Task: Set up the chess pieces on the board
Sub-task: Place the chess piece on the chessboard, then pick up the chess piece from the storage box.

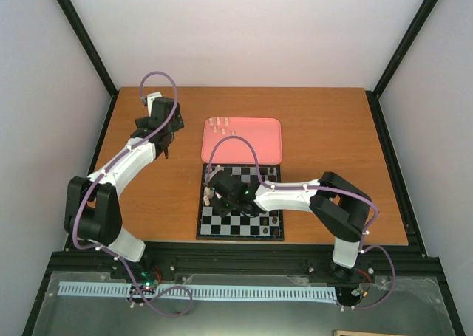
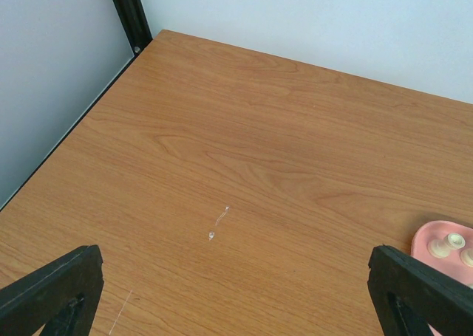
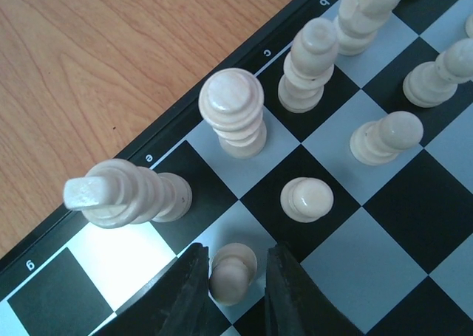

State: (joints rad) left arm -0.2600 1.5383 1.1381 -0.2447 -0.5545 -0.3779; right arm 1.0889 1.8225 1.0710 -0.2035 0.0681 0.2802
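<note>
So the right gripper (image 1: 219, 192) is down over the left side of the board (image 1: 259, 229), which lies on the tabletop (image 2: 222, 129) just below the pink tray (image 1: 259, 148). In the wrist view its jaws sit narrowly either side of one little pawn (image 3: 233, 273) near the bottom of the frame. That pawn is upright, long axis straight up at the camera, on a square one row in from the board's border. There's barely a sliver of gap, but the jaws are opening to let it go. I count six or seven cream chess pieces (image 3: 233, 114) fully in that view, all standing, and the tall one (image 3: 126, 196) leans its top toward the frame's left. The left gripper (image 2: 233, 292) hangs over bare wood, jaws spread wide and holding nothing. Two more cream pieces (image 2: 448, 244) stand on the tray corner at lower right.
</note>
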